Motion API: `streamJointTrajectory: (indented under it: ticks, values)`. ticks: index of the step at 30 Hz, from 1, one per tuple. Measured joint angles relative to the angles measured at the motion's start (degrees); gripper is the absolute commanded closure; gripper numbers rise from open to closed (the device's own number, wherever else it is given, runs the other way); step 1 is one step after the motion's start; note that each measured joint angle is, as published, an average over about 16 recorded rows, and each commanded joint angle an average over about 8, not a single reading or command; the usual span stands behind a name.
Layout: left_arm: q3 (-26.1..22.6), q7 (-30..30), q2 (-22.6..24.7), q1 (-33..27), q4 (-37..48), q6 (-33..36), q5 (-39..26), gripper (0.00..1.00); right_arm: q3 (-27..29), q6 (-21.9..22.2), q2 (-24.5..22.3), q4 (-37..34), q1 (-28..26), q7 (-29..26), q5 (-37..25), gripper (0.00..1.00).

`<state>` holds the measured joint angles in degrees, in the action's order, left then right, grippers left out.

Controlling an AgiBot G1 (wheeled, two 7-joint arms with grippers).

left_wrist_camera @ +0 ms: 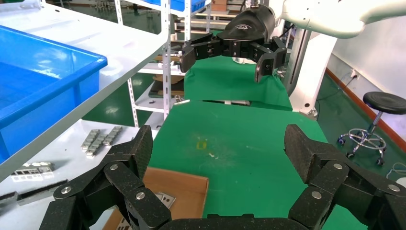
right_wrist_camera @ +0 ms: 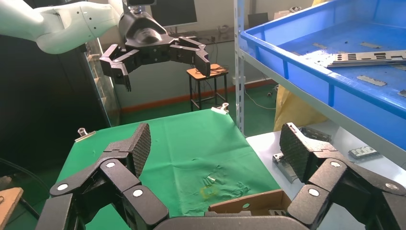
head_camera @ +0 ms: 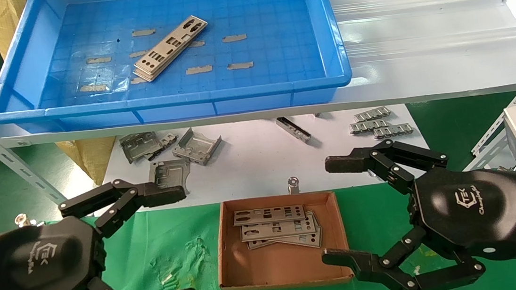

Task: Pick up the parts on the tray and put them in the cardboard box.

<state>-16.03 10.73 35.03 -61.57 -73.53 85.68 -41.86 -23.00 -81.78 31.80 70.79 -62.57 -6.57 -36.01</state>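
A small stack of silver-grey punched parts [head_camera: 169,48] lies slantwise on the floor of the blue tray [head_camera: 187,97] on the upper shelf; the stack [right_wrist_camera: 368,57] also shows in the right wrist view. Below, the cardboard box [head_camera: 279,266] on the green cloth holds several more flat parts [head_camera: 278,228]. My left gripper [head_camera: 184,244] hovers open and empty just left of the box. My right gripper [head_camera: 330,210] hovers open and empty at the box's right edge. Each wrist view shows its own gripper [left_wrist_camera: 218,153] [right_wrist_camera: 215,148] wide apart over the cloth, with a box corner [left_wrist_camera: 177,184] [right_wrist_camera: 249,203] below.
Bent grey brackets [head_camera: 168,149] and small ridged strips [head_camera: 379,124] lie on the white lower shelf behind the box. The upper shelf's front edge [head_camera: 255,114] overhangs that shelf. A slotted steel upright [head_camera: 3,155] slants at the left. A stool [left_wrist_camera: 385,103] stands beyond the table.
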Motion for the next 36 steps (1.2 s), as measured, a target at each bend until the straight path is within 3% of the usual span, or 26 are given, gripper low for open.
streamJointTrajectory:
  ticks: [36]
  values:
    - [0.0,0.0,0.0,0.0,0.0,0.0,0.0,0.0,0.0,0.0,0.0,0.0,0.0,0.0,0.0,0.0]
